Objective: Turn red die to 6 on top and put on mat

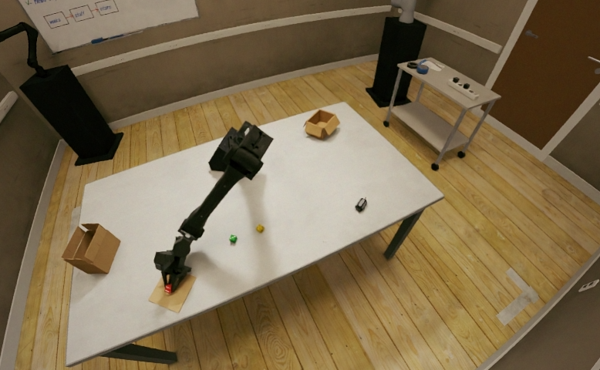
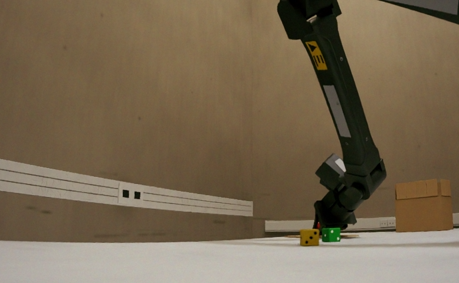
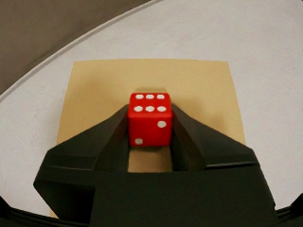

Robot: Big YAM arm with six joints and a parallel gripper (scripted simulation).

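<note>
My gripper (image 3: 150, 112) is shut on the red die (image 3: 151, 119), low over the tan mat. In the wrist view the die's upper face shows six pips and the face toward the camera shows two. In the top view the gripper (image 1: 170, 280) holds the red die (image 1: 167, 288) over the mat (image 1: 172, 293) near the table's front left edge. The green die (image 1: 233, 238) and the yellow die (image 1: 260, 227) lie on the table to the right of the mat. In the exterior view the green die (image 2: 330, 234) and yellow die (image 2: 309, 237) sit flat in front of the gripper (image 2: 330, 219).
A cardboard box (image 1: 91, 247) stands to the left of the mat. An open box (image 1: 321, 123) sits at the table's far side. A small black object (image 1: 361, 204) lies near the right edge. The table's front edge runs close to the mat.
</note>
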